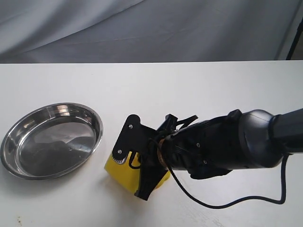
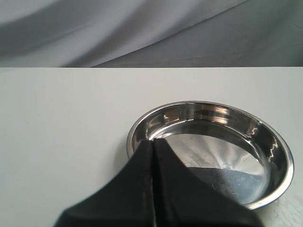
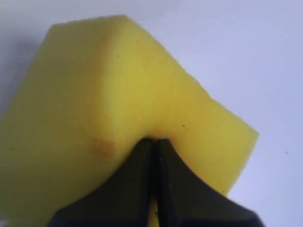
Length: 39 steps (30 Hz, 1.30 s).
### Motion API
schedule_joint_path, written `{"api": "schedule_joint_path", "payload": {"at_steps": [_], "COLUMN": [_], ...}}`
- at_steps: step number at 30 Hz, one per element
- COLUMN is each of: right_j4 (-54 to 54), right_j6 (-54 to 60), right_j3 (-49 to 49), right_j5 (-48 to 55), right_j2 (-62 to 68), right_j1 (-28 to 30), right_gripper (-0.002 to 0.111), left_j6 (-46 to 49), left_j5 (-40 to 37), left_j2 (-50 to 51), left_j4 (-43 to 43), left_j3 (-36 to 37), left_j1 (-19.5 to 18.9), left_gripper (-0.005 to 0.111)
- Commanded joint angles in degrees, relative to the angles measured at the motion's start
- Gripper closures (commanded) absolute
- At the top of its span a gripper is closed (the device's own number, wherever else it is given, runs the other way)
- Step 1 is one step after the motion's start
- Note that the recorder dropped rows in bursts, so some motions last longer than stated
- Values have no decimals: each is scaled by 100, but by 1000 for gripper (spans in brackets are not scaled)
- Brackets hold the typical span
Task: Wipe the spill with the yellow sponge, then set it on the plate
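The yellow sponge (image 1: 119,173) lies on the white table just right of the plate (image 1: 97,124). My right gripper (image 1: 136,166) reaches in from the right and is shut on the sponge. In the right wrist view its black fingertips (image 3: 163,151) pinch into the foam of the sponge (image 3: 118,85), which carries a faint orange stain (image 3: 104,144). A few small amber spots show on the table at the lower left of the exterior view. In the left wrist view my left gripper (image 2: 152,141) is shut on nothing, its tips over the near rim of the empty steel plate (image 2: 285,158). The exterior view does not show the left gripper.
A grey cloth (image 1: 142,28) hangs behind the table's far edge. A black cable (image 1: 227,204) loops from the right arm (image 1: 222,144) down onto the table near the front.
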State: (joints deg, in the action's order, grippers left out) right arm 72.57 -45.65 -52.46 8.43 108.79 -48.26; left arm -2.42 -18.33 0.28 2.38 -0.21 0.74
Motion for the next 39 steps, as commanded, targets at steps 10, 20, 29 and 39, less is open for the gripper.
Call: {"api": "schedule_joint_path", "payload": {"at_steps": [10, 20, 29, 39], "right_j4": [-3555, -5030, -5520, -5719], "right_j6": [3617, 4812, 5210, 5124], "right_j3": [196, 196, 196, 196], "right_j5": [1147, 855, 445, -613], "right_j2": [125, 147, 147, 147], "right_j1": [-50, -870, -1786, -2330], "right_gripper": [108, 108, 108, 108], "left_j6": [-7, -7, -7, -7], "left_j5": [58, 58, 58, 58], "left_j2": [-28, -28, -28, -28], "left_j4": [-11, -11, -11, -11], "left_j3": [21, 21, 21, 21], "left_j1": [-15, -15, -15, -15], "left_gripper": [107, 107, 107, 107]}}
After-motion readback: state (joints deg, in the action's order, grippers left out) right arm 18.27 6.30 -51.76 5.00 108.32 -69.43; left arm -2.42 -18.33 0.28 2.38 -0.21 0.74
